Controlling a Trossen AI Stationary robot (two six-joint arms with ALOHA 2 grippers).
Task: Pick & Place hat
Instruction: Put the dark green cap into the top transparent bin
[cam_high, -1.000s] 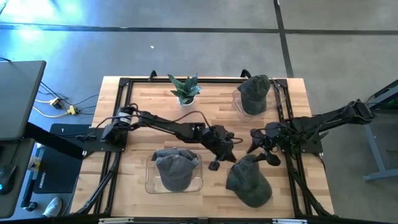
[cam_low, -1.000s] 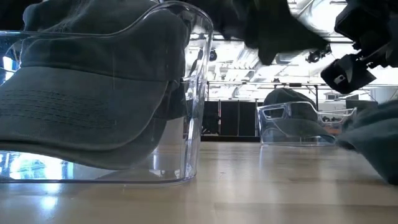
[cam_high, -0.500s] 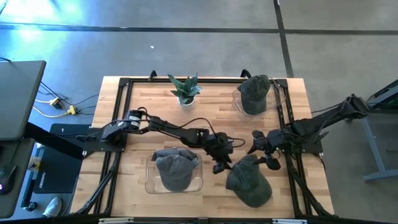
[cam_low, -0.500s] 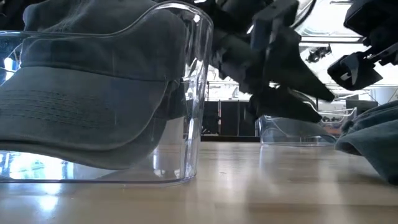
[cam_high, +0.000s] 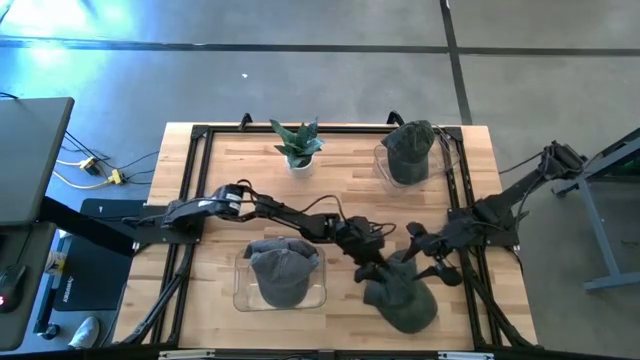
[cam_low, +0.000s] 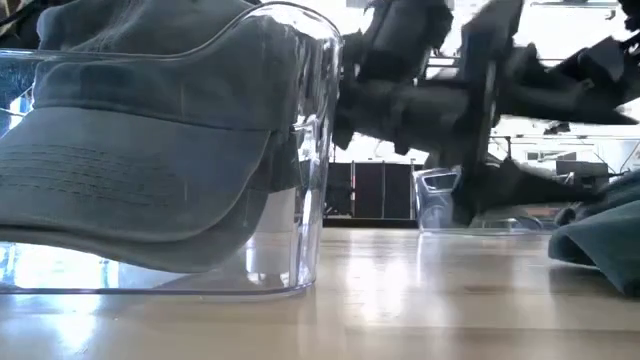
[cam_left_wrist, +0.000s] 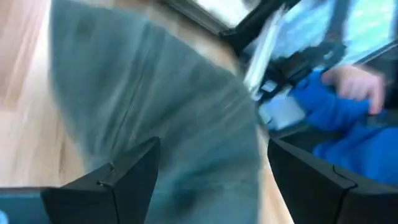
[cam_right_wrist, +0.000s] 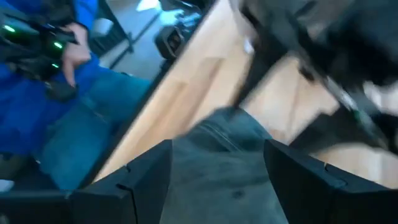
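Note:
A loose grey-green hat (cam_high: 403, 295) lies crown up on the wood table near its right front. My left gripper (cam_high: 373, 271) is low at the hat's left edge, fingers open, and the hat (cam_left_wrist: 168, 112) fills the space between and ahead of them. My right gripper (cam_high: 430, 256) is open over the hat's far right part (cam_right_wrist: 217, 149). A second hat (cam_high: 283, 272) sits in a clear tray (cam_high: 240, 290) at the front left. A third hat (cam_high: 408, 150) sits in a clear tray at the far right. My left gripper stands with its open fingers (cam_left_wrist: 112, 186) on either side of the hat's left part; I cannot tell whether they touch the cloth. My right gripper's open fingers (cam_right_wrist: 143, 180) straddle the hat's far right part from above; I cannot tell whether they touch it.
A small potted plant (cam_high: 297, 143) stands at the far middle. A black frame (cam_high: 190, 190) runs around the table's edges. A person in blue (cam_right_wrist: 50, 93) sits beyond the table's near side. In the low view the front-left tray (cam_low: 310, 150) stands close.
My left gripper has gone toward the table's right and near edges and down to the loose hat's left edge, and it has opened. My right gripper has moved toward the near edge over the hat. The hat lies where it was.

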